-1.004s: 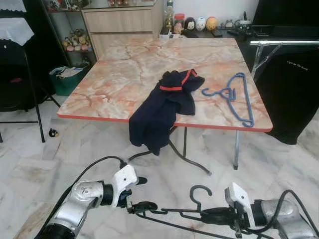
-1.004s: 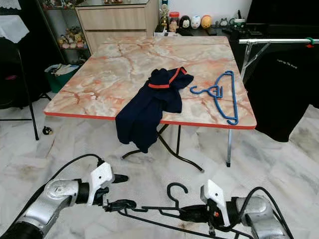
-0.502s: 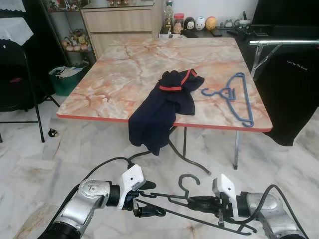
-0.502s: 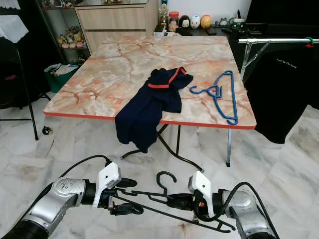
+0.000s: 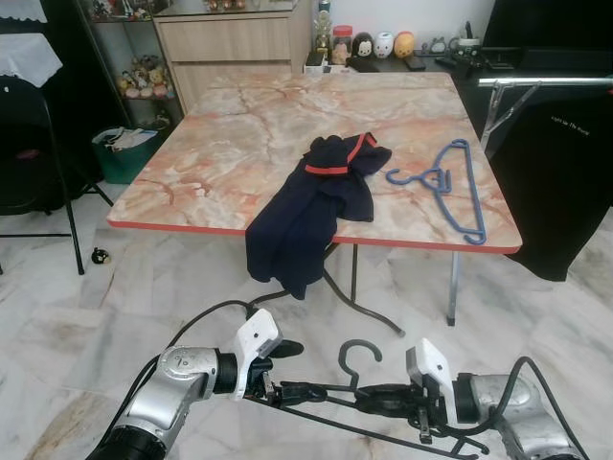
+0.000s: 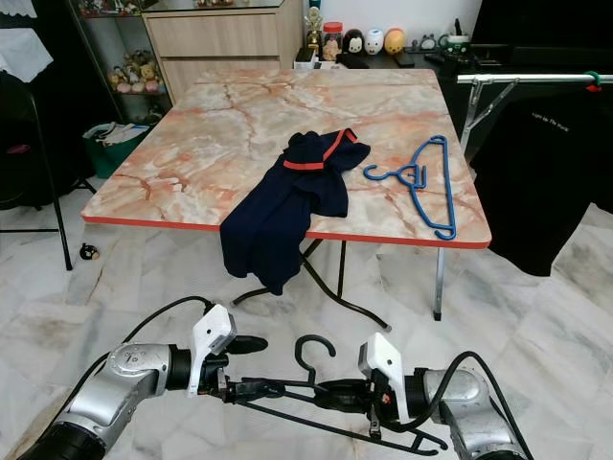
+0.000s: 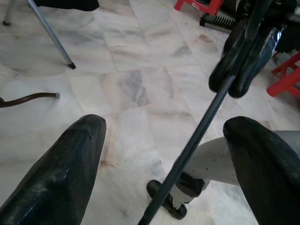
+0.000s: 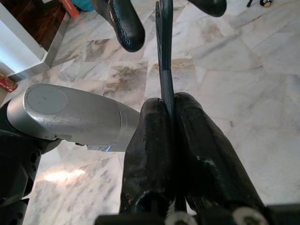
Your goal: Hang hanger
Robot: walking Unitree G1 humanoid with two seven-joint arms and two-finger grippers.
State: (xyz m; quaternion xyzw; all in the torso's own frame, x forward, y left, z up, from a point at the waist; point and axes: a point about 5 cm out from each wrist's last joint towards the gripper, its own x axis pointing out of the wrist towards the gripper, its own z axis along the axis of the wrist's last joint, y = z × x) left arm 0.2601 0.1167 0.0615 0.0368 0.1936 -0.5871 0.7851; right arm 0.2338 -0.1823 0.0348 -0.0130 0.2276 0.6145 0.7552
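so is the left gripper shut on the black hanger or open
Open. The left gripper has its fingers spread with the black hanger bar running untouched between them.

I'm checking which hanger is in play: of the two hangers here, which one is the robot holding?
The black hanger, clamped in the right gripper low over the floor. The blue hanger lies untouched on the marble table.
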